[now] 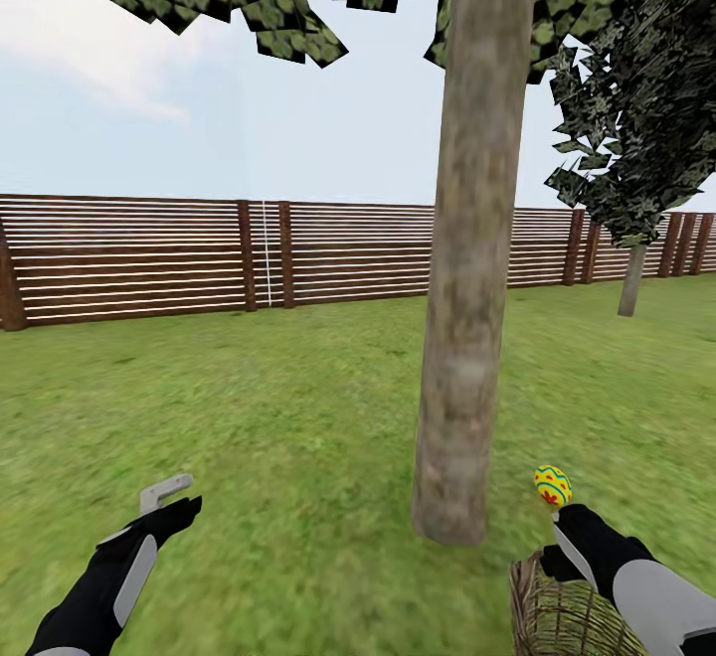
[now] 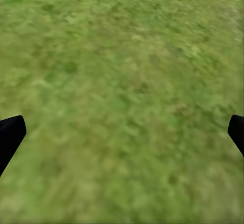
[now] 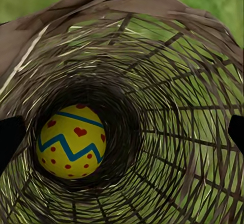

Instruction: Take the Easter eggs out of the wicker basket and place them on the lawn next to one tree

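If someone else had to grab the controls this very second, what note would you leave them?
Left end effector: open, empty, above the lawn.
Right end effector: open, empty, aimed down into the basket.
Placed egg: seems to lie on the grass close to the tree, so probably done.
Basket egg: lies at the basket's bottom, not yet gripped.
Third egg: cannot tell where it is.
Left to do: lift out the basket egg, set it by the same tree, then look for the third.
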Controlling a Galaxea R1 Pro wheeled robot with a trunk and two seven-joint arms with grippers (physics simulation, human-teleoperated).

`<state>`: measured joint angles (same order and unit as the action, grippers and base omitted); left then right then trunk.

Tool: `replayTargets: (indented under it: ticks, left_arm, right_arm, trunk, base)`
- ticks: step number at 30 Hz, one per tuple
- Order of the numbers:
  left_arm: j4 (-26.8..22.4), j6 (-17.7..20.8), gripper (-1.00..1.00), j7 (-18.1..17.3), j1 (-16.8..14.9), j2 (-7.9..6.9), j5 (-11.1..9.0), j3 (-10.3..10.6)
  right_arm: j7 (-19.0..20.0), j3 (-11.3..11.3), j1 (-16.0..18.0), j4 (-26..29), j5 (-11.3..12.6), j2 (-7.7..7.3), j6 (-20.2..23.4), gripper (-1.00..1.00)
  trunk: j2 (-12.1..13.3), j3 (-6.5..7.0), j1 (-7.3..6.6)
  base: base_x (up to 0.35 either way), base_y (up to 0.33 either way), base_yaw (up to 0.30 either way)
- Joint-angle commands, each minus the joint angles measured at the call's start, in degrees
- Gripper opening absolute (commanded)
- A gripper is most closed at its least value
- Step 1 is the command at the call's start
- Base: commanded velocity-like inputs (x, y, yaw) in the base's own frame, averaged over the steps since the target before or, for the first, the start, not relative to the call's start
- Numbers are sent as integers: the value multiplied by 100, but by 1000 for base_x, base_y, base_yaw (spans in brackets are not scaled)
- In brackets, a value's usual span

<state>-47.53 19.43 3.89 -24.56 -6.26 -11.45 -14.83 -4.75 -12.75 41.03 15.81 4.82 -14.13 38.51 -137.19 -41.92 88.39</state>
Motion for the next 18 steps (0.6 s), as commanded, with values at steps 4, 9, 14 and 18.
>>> replayTargets:
  ticks: [4, 9, 14, 18]
  left_arm:
    - [-11, 27, 100, 33, -1, 1, -67, 6]
    - [-8, 26, 100, 33, -2, 2, -68, 0]
    - [-7, 26, 100, 32, -2, 2, -68, -2]
    - [-4, 26, 100, 33, -1, 15, -62, 5]
  right_arm:
    - [-11, -34, 2, 7, 60, -16, 2, 100]
    - [8, -34, 2, -169, 65, -15, -375, 100]
    - [15, -38, 2, -256, 57, 12, -527, 100]
    - [10, -42, 2, -263, 54, 22, -522, 100]
  trunk:
    - [-3, -7, -1]
    - [-3, -7, -1]
    - [-3, -7, -1]
    - [-83, -43, 43]
  base:
    - [0, 0, 0]
    - [0, 0, 0]
    - [0, 0, 0]
    - [0, 0, 0]
